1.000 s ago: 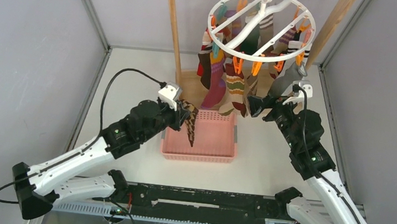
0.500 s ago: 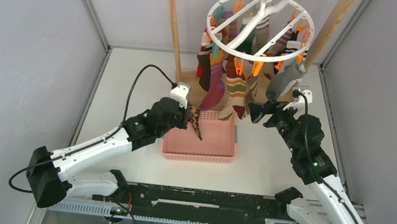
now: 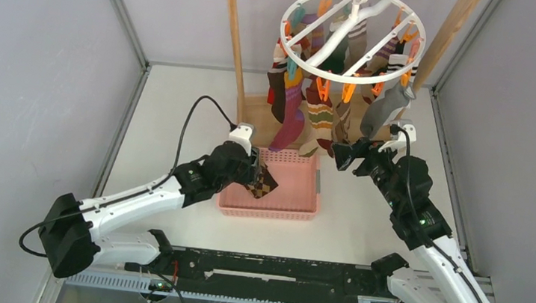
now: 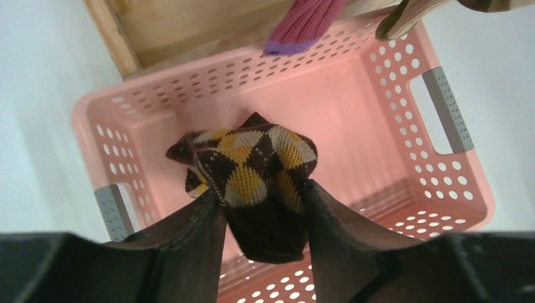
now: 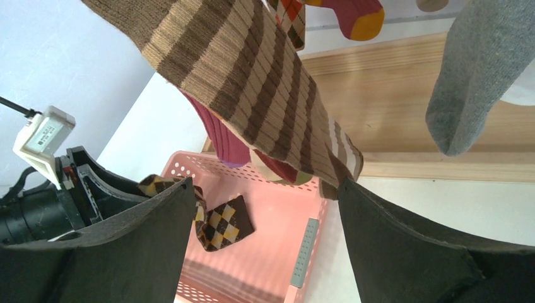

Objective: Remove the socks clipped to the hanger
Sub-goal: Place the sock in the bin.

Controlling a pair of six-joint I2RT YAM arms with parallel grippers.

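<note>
The round white hanger [image 3: 352, 36] hangs from the wooden rack with several socks [image 3: 319, 115] clipped to its rim. My left gripper [image 3: 254, 171] is opening around a brown argyle sock [image 3: 263, 183] low inside the pink basket; in the left wrist view the sock [image 4: 252, 161] sits bunched between the fingers [image 4: 208, 221]. My right gripper [image 3: 344, 153] is open and empty, just below a hanging brown striped sock [image 5: 252, 82]. Its jaws stand wide apart, and that sock's toe touches the right finger's tip. A grey sock [image 5: 479, 82] hangs to its right.
The pink perforated basket [image 3: 266, 211] stands on the table between the arms, under the hanger's front. The wooden rack [image 3: 235, 43] has posts on both sides and a wooden base board [image 5: 391, 107] behind the basket. Grey walls close in the table on three sides.
My left arm has lowered the argyle sock from hanging over the basket's left rim to down inside it. The right gripper has shifted only slightly under the socks.
</note>
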